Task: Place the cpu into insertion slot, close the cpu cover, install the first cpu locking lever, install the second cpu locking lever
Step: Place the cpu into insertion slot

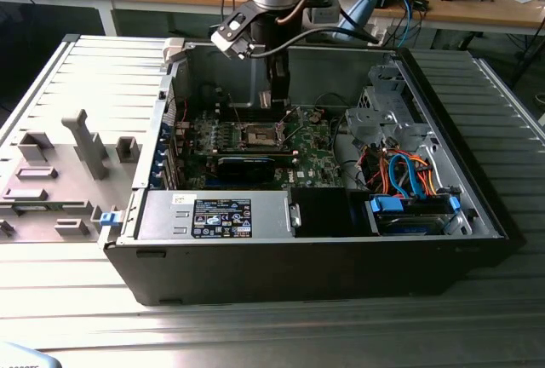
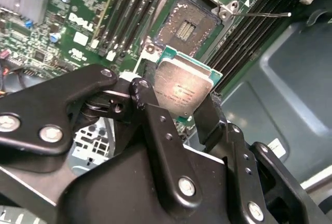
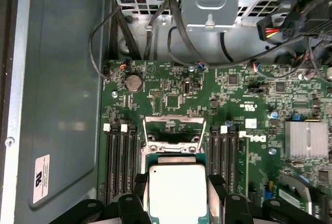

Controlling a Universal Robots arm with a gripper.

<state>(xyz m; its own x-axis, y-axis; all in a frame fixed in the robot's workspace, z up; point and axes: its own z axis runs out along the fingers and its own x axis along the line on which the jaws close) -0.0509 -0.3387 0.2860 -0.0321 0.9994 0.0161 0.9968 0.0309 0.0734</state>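
the gripper [image 2: 179, 111] was clamped on the cpu [image 2: 182, 85], holding it near the open insertion slot [image 2: 189, 24] but not yet in it, and any skew coming down looked liable to damage that socket.

The gripper [image 2: 176, 107] grips the cpu [image 2: 182, 88] by opposite edges, tilted, near but apart from the uncovered insertion slot [image 2: 188, 26].
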